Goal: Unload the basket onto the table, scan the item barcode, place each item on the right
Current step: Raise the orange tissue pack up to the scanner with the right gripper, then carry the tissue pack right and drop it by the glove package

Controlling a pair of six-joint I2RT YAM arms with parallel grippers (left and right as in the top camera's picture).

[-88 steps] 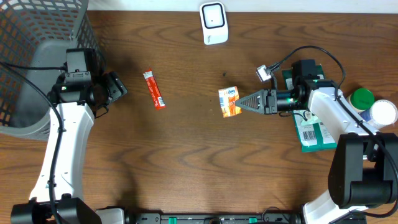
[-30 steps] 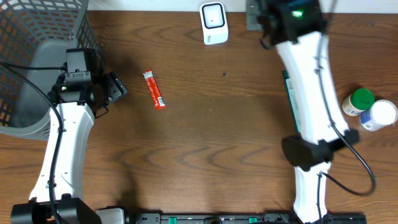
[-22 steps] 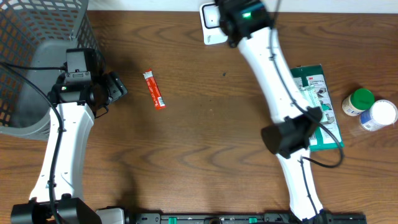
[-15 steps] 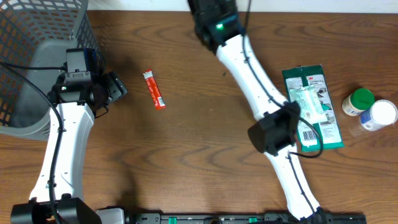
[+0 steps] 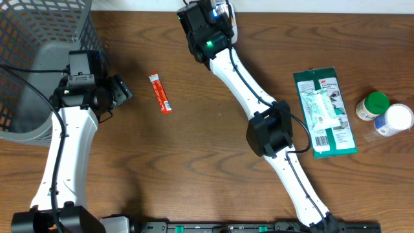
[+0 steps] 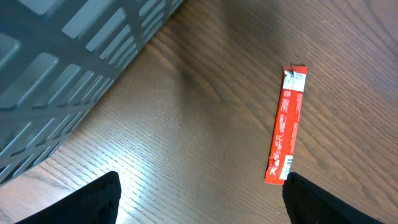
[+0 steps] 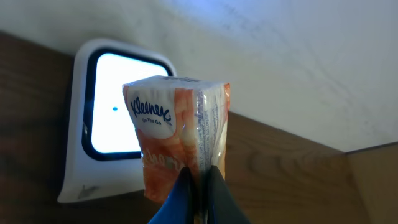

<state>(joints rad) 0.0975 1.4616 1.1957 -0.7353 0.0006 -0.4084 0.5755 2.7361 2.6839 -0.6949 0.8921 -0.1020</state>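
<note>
The right gripper (image 7: 200, 186) was pinched shut on a pack of tissues (image 7: 177, 137), holding it just in front of the lit scanner (image 7: 112, 112), while the left gripper (image 6: 202, 205) hung wide open near a red packet (image 6: 285, 143).

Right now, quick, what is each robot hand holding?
Left gripper: open, holding nothing.
Right gripper: shut on the Kleenex tissue pack.

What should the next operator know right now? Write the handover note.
Right end effector: shut on the Kleenex tissue pack, held in front of the scanner and its lit window.
Left end effector: open, empty, near the red sachet.
Done: pack lifted, presented to scanner.
Left: confirm the barcode reads; cannot tell if it faces the window.
</note>
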